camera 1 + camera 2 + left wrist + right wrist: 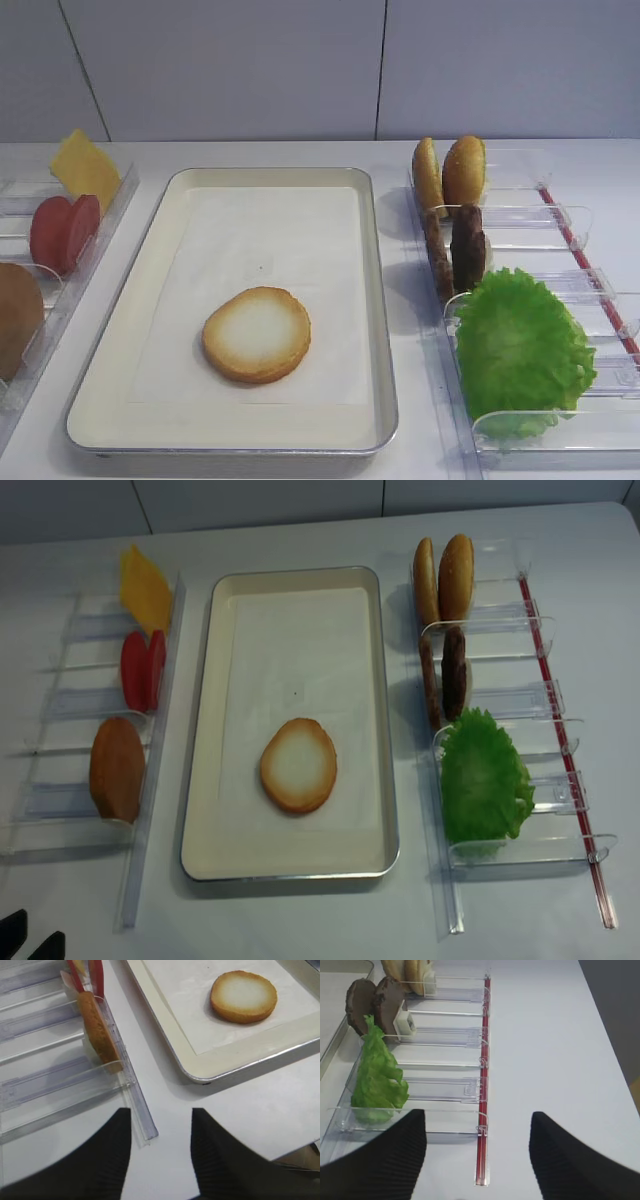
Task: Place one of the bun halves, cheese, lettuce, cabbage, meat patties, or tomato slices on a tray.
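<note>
A flat bun half [257, 334] [298, 764] [243, 996] lies cut face up on the near part of the cream tray [230, 425] [290, 855], touched by neither gripper. On the left, cheese [145, 588] and tomato slices [142, 670] stand in a rack. Meat patties [445, 675] [372, 1002] and lettuce [483, 778] [377, 1077] stand in the right rack. My left gripper [161, 1120] [30, 942] hovers open and empty over the table's near left corner. Beside the right rack's red strip my right gripper [479, 1120] is open and empty.
A domed brown bun half [117, 768] [99, 1031] stands in the left clear rack [150, 810]. Two golden speckled bun halves [445, 577] stand at the far end of the right clear rack [540, 850]. The racks flank the tray closely.
</note>
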You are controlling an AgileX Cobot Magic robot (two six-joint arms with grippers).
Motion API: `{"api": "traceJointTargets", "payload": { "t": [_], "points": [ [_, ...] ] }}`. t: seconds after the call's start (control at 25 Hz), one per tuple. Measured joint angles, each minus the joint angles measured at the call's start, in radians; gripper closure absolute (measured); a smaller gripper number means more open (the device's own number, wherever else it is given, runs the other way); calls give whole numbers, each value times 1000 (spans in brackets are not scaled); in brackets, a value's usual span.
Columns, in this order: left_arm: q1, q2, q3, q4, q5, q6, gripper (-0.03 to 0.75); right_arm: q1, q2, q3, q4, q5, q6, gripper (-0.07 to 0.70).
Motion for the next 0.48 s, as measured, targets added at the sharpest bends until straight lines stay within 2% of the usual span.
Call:
{"api": "traceJointTargets", "payload": {
  "t": [0.12, 0.32, 0.48],
  "points": [
    [28, 0, 0, 0, 0, 0, 421, 0, 0, 0, 0, 0, 0, 188],
    [152, -30, 2, 0, 0, 0, 421, 0, 0, 0, 0, 0, 0, 188],
    [180, -34, 2, 0, -2, 0, 421, 0, 0, 0, 0, 0, 0, 188]
  ]
}}
